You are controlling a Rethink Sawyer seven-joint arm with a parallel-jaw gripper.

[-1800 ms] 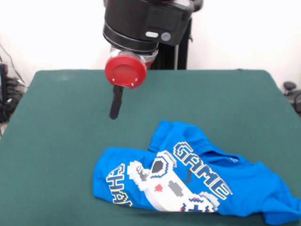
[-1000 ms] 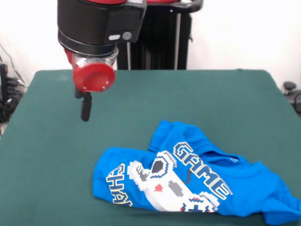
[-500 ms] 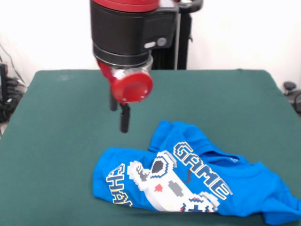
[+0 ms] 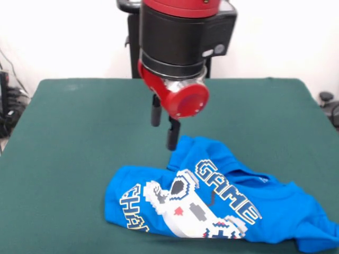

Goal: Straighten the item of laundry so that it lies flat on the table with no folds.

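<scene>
Bright blue cotton T-shirt (image 4: 212, 203) with white, grey and red pixel controller print; dark green felt desk (image 4: 69, 159); red-and-black arm's black-fingered pincer (image 4: 163, 128).

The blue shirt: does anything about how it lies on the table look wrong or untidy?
Yes. The T-shirt lies crumpled on the table: its far edge is folded over near the gripper, the print bends across creases, and "CHANGER" is partly tucked under at its lower left.
</scene>
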